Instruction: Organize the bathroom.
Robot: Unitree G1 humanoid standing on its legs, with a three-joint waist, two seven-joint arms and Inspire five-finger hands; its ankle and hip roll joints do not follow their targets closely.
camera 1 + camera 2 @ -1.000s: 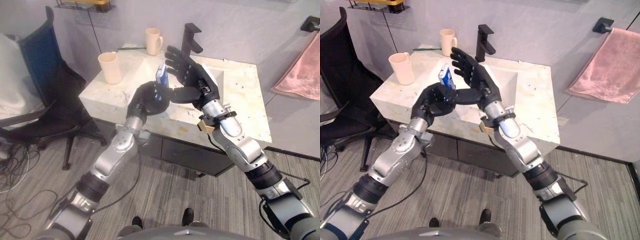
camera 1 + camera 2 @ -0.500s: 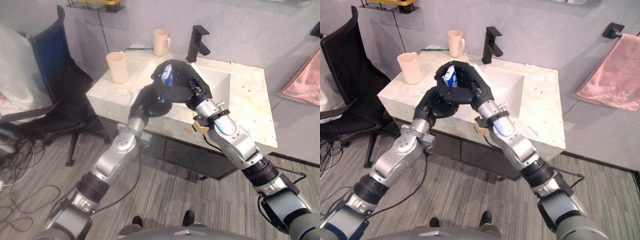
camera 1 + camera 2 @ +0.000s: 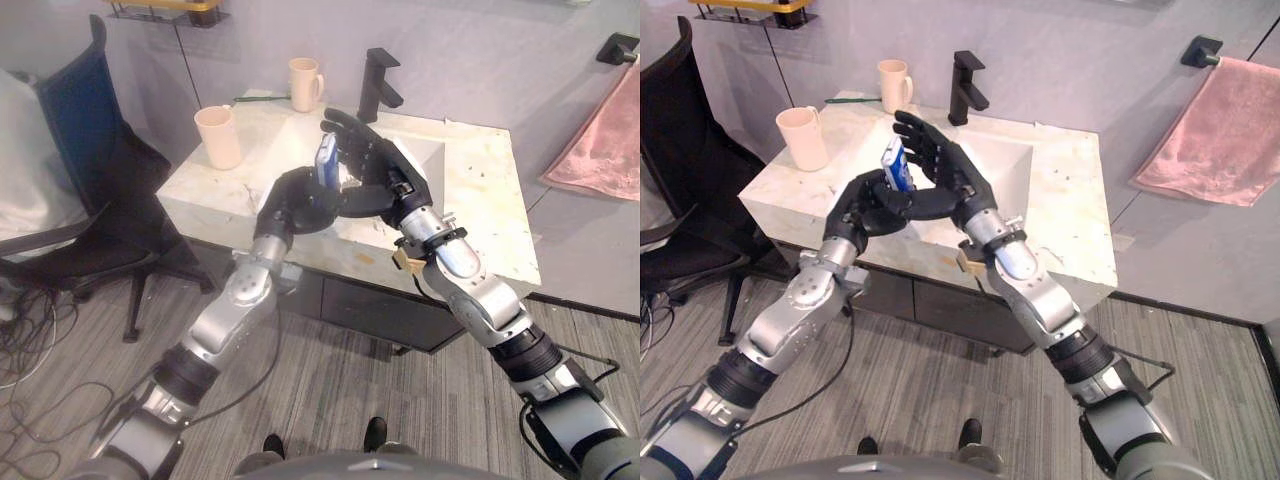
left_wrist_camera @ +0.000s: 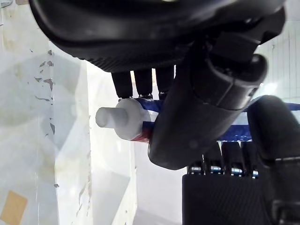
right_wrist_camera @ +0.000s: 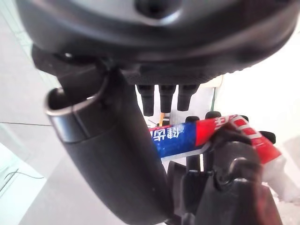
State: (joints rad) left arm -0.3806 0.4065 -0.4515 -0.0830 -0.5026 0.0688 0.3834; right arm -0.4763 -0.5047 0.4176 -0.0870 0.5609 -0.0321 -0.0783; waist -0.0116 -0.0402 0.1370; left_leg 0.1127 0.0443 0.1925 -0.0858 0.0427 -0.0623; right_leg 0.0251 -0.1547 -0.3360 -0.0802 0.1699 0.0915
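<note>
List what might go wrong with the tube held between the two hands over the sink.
1. The toothpaste tube is held between the left hand and the right hand. If one lets go before the other grips firmly, it could drop into the sink.
2. Both hands crowd together, so fingers may knock each other and twist the tube loose.
3. Squeezing too hard might force paste towards the cap.

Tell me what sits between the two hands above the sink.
A blue-and-white toothpaste tube, held by the left hand while the right hand reaches to it; both eye views show this.
</note>
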